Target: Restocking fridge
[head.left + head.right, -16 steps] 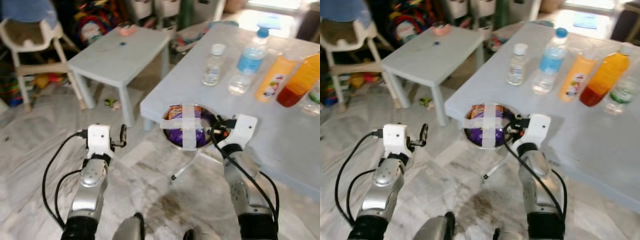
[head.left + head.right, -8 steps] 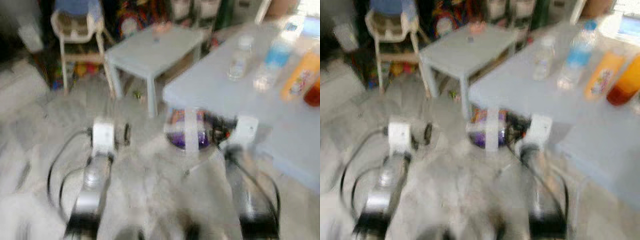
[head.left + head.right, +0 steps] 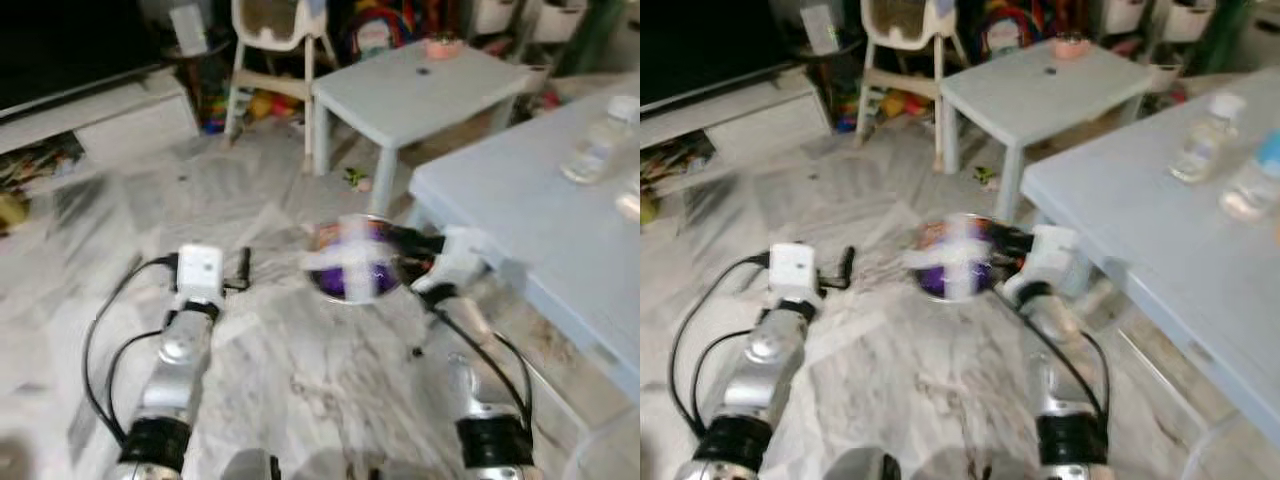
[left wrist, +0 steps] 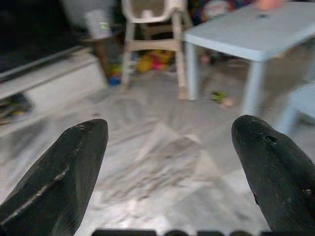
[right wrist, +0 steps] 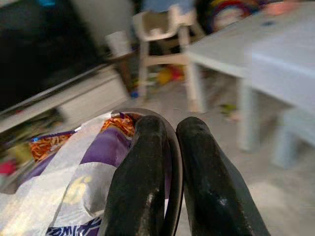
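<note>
My right gripper [image 5: 170, 162] is shut on the rim of a metal bowl [image 3: 352, 262], held out in front of me above the marble floor. The bowl holds a purple and orange snack packet [image 5: 93, 152] under a cross of white tape [image 5: 59, 191]. In the right wrist view the two black fingers [image 5: 147, 167] pinch the bowl's edge between them. My left gripper [image 4: 167, 172] is open with nothing in it, held forward at the left [image 3: 240, 270] at about the same height as the bowl.
A large light-blue table [image 3: 540, 200] stands at the right with a clear bottle [image 3: 600, 150] on it. A small light-blue table [image 3: 425, 85] is ahead, a white high chair [image 3: 275, 25] behind it. A low white cabinet [image 3: 100, 110] runs along the left.
The camera has swung to the left, so both tables now sit further right and most bottles have left the picture. The bowl stays in the right gripper.
</note>
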